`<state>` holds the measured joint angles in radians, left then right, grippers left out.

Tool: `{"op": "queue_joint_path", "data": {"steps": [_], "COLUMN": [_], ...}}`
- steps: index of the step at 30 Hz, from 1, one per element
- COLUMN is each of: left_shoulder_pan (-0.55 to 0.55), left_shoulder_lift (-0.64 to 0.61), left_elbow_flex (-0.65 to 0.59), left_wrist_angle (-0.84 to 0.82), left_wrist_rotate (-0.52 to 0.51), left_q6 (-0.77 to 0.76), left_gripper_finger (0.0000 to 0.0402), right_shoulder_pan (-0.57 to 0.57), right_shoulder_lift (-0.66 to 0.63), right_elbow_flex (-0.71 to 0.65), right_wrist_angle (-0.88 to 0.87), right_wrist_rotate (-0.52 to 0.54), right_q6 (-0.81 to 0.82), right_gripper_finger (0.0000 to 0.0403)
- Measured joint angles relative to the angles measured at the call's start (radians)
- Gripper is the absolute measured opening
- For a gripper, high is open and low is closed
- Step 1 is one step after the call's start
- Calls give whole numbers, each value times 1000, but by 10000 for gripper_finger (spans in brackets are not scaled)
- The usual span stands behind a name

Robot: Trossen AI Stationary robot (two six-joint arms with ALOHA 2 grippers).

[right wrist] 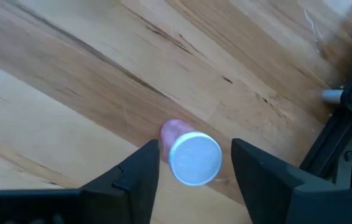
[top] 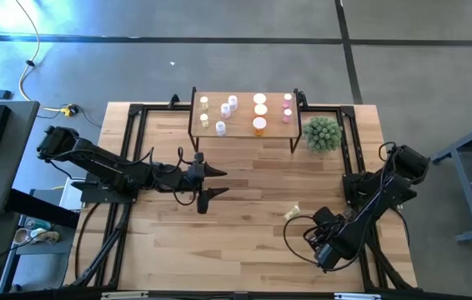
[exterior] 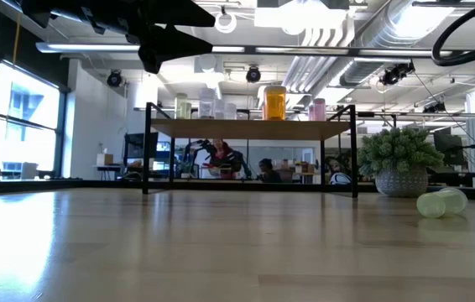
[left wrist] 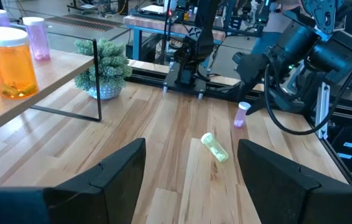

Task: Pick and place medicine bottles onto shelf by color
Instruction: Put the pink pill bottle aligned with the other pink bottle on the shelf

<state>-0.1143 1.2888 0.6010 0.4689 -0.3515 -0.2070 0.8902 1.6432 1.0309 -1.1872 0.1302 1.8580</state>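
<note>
We see a pale wood-plank bench (top: 244, 217), a black metal-legged shelf (top: 244, 127), translucent plastic bottles (left wrist: 215, 148) and matt claws (left wrist: 191, 180).

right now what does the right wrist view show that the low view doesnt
Only the right wrist view: a pink bottle with a white cap standing upright on the table, between the right gripper's jaws, which are not yet touching it. Only the low view: the shelf carrying bottles, the plant, a yellow-green bottle lying on its side, and the left gripper hanging overhead. Both show the wooden tabletop.
</note>
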Motion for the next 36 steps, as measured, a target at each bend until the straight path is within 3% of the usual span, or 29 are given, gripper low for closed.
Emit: {"op": "queue_joint_path", "data": {"steps": [21,36], "left_shoulder_pan": [0,2], "left_shoulder_lift": [0,0], "left_elbow_flex": [0,0], "left_wrist_angle": [0,-1], "left_wrist_rotate": [0,0], "left_q6": [0,0], "left_gripper_finger": [243,243], "right_shoulder_pan": [0,-26], "right_shoulder_lift": [0,-46], "right_elbow_flex": [0,78], "right_wrist_angle": [21,17], "right_wrist_rotate": [-34,-14], "right_q6": [11,-15], "right_gripper_finger": [105,100]}}
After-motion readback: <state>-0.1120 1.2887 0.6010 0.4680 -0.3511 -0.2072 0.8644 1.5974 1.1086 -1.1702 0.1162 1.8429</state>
